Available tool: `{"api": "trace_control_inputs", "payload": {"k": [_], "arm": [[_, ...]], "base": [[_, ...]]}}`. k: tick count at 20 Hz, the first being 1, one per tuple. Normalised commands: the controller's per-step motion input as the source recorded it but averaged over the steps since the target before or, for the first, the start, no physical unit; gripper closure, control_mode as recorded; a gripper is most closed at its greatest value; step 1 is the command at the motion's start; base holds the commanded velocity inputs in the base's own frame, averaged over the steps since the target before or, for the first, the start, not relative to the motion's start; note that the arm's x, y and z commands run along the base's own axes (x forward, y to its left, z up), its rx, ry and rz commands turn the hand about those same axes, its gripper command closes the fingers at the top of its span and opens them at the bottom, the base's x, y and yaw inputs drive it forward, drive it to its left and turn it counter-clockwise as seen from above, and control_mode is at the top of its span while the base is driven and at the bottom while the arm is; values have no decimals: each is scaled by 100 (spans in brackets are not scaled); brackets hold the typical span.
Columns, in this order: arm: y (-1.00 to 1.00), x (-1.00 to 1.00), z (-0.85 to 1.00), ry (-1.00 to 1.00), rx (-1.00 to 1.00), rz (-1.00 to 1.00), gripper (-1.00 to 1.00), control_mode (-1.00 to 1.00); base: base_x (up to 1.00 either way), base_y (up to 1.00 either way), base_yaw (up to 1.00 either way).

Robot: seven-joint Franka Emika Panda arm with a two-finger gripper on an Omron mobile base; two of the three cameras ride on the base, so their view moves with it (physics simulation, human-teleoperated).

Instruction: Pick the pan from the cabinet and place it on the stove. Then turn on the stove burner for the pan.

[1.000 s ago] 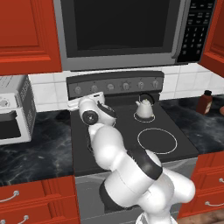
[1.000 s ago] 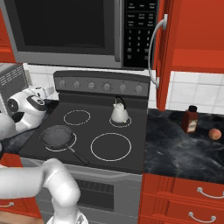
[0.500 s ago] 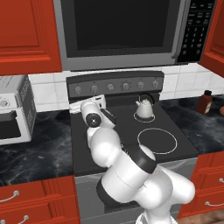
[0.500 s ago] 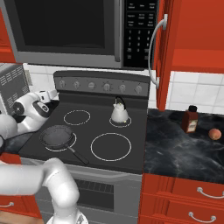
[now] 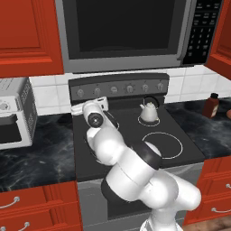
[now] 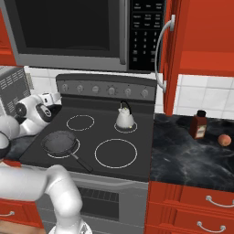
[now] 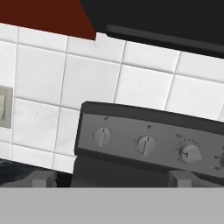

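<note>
Pan [image 6: 59, 142] sits on front-left ring of stove [image 6: 137, 164], handle toward front edge. Gripper [image 7: 109, 177] is open, empty, near the knobs [image 7: 103, 136] at panel's left end, apart from them.

Finishes you see at the range

Your stove [image 6: 87, 157] top is smooth, dark glass with a matt grey knob panel; the pan [image 6: 59, 141] looks dull black, the kettle [image 6: 124, 118] glossy white, the cabinet [image 6: 203, 32] satin red wood, the surface [image 6: 192, 153] polished black marble.
</note>
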Motion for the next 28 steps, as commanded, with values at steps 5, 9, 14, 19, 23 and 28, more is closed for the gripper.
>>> {"api": "trace_control_inputs", "payload": {"k": [5, 9, 14, 19, 23, 28], "arm": [[5, 12, 0, 3, 0, 0, -100, -100], [0, 7, 0, 1, 0, 0, -100, -100], [0, 3, 0, 2, 0, 0, -100, -100], [0, 0, -1, 2, 0, 0, -100, -100], [0, 3, -3, 2, 0, 0, -100, -100], [0, 5, -3, 2, 0, 0, -100, -100]], "base": [[0, 0, 0], [0, 0, 0], [0, 0, 0], [0, 0, 0], [0, 0, 0], [0, 0, 0]]}}
